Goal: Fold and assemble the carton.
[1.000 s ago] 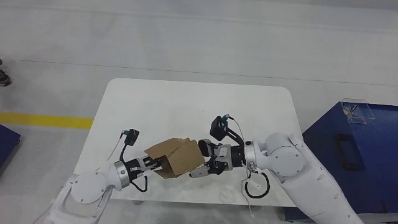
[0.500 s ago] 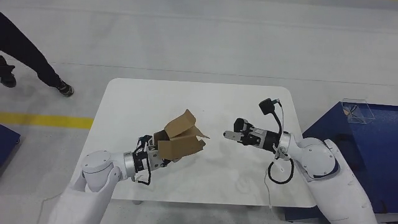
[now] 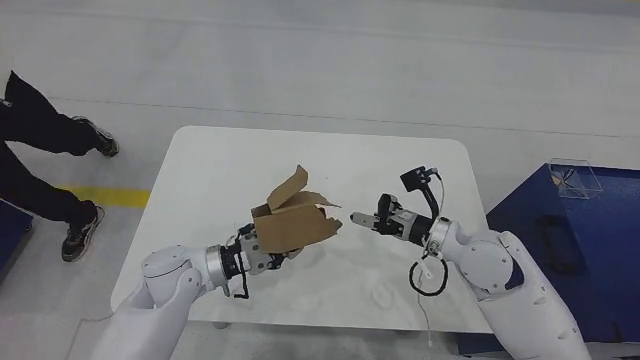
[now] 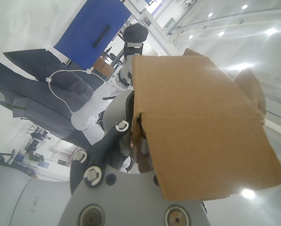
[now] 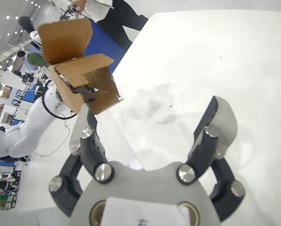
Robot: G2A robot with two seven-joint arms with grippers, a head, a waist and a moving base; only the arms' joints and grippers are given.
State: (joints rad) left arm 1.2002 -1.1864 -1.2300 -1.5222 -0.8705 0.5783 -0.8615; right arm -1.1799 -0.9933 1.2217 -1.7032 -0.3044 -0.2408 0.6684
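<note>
- The left gripper [image 3: 262, 250] grasps the cardboard carton [image 3: 292, 228] by one wall between its fingers; the flaps stand open.
- The right gripper [image 5: 152, 109] has its fingers released; the carton is near, ahead of them.

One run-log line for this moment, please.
object: brown cardboard carton, partly formed, flaps open, held above white table | left gripper: shut on carton wall | right gripper: open, empty, apart from carton, facing it

The white table [image 3: 300, 160], rounded at its corners, stands on a pale grey floor [image 3: 300, 50]. Faint scuff marks [image 3: 385, 298] lie toward its 5 o'clock corner, and a few dark specks [image 5: 221, 57] dot the top.
</note>
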